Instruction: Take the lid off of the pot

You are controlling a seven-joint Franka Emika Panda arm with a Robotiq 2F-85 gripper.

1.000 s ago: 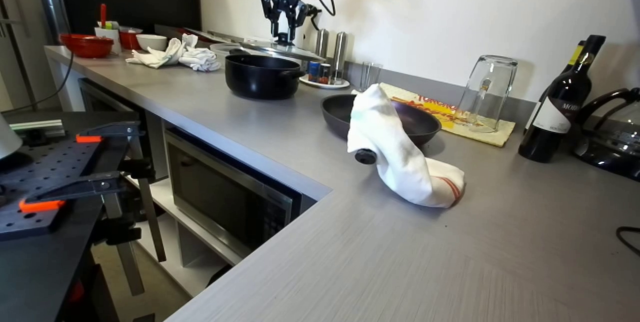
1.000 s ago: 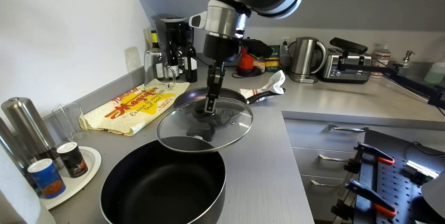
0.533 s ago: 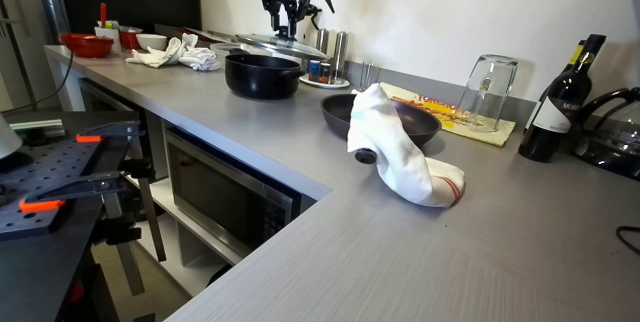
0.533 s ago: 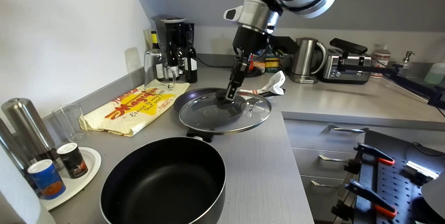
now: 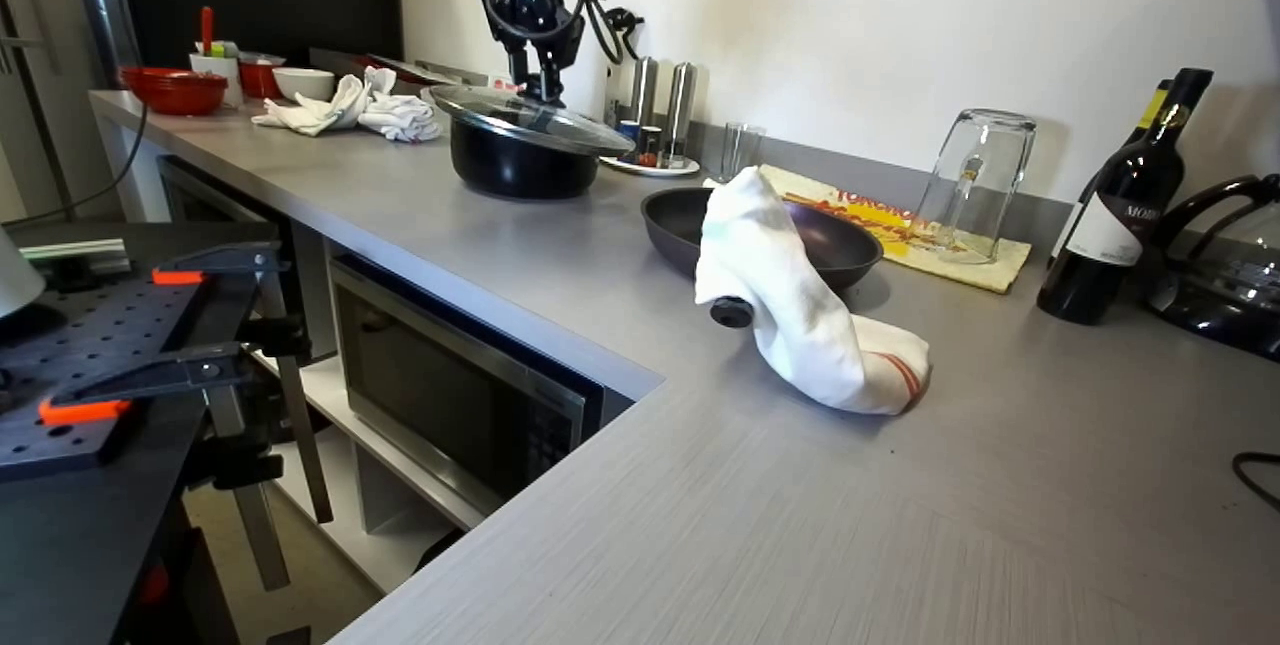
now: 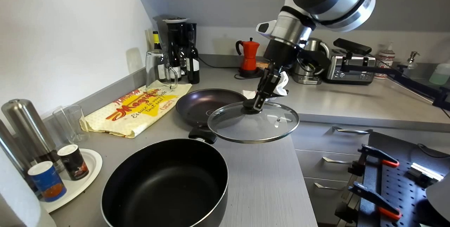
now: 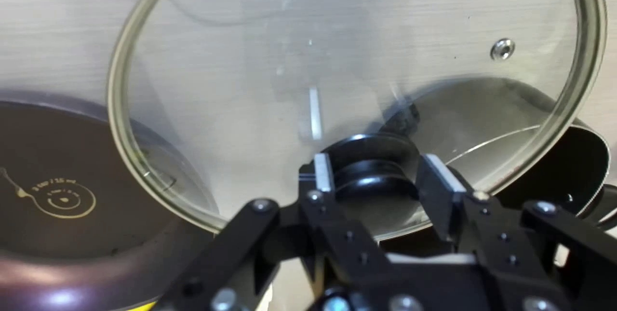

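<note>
By the gripper point(image 7: 380, 176), low in the middle of the wrist view, the dark knob point(image 7: 371, 156) of the glass lid point(image 7: 356, 74) is clasped. The lid is held aloft, right of centre in an exterior view, apart from the pot point(image 6: 165, 184), which is seen on the bench point(image 6: 260, 177), lower left of centre. A frying pan point(image 6: 197, 102) is partly overlapped by the lid near mid-frame.

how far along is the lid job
Done: the lid is off the pot, whose inside shows open. In hand: the gripper holds the lid by its knob, in the air clear of the pot. Remaining: probably setting the lid down, perhaps on the counter, and letting go.
</note>
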